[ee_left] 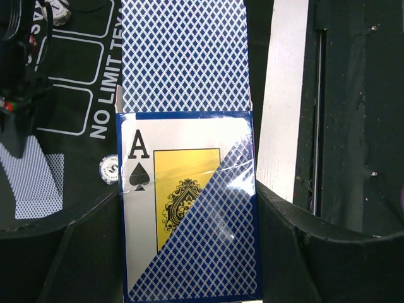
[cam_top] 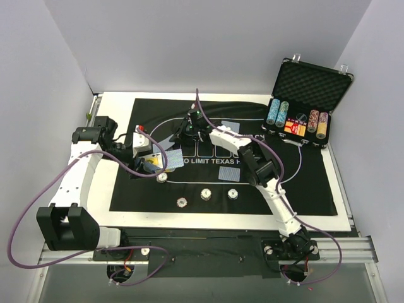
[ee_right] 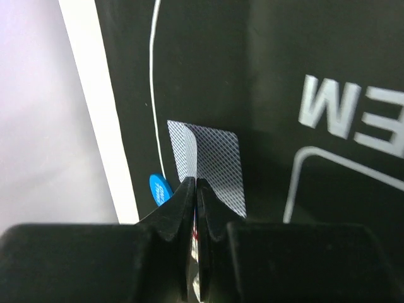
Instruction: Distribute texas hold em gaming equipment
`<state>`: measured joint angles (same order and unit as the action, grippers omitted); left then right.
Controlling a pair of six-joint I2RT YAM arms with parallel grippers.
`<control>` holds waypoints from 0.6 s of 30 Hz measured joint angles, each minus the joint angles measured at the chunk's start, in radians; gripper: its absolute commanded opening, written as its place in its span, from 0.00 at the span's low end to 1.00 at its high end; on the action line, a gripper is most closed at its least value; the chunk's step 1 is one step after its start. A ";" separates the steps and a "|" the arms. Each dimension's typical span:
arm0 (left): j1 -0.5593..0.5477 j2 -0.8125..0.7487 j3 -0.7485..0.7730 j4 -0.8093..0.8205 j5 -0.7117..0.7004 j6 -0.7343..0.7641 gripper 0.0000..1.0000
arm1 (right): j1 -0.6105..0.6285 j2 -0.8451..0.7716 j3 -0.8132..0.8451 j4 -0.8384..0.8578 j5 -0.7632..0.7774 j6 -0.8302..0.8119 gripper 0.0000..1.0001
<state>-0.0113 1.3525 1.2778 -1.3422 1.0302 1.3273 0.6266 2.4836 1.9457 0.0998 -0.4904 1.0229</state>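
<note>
Left gripper [ee_left: 188,202] is clamped across a card box [ee_left: 189,252] with an ace of spades on its face, one finger against each long side. A blue-backed card [ee_left: 183,57] sticks out of the box's open end, past the fingertips. In its wrist view a white-edged chip [ee_left: 108,169] lies just left of the box on the black mat [ee_left: 82,76]. To the right run the mat's edge and the white table border [ee_left: 284,95].

From above, three more chips [cam_top: 206,194] lie apart in a row nearer the bases, with bare mat around them.

The right gripper [ee_right: 196,186] has its jaws pressed together on the near edge of a second card [ee_right: 214,164]. A blue disc [ee_right: 158,188] lies just beside its left fingertip, close to the mat's edge; beyond the card the mat is bare. Well right of this gripper stands an open case [cam_top: 309,88].
</note>
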 measured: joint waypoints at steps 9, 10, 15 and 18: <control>0.000 0.008 0.008 0.000 0.000 0.005 0.00 | 0.037 0.054 0.108 0.009 0.040 0.029 0.41; 0.000 0.008 0.010 0.000 0.000 0.005 0.00 | 0.039 0.054 0.108 0.008 0.047 0.027 0.45; 0.000 0.008 0.012 0.000 0.000 0.005 0.00 | 0.043 0.054 0.069 -0.016 0.077 0.008 0.58; 0.000 0.008 0.013 0.000 0.000 0.005 0.00 | 0.037 0.010 0.027 -0.028 0.091 -0.028 0.62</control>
<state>-0.0113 1.3602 1.2903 -1.3422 1.0298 1.3327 0.6640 2.4939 1.9724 0.0719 -0.3992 0.9947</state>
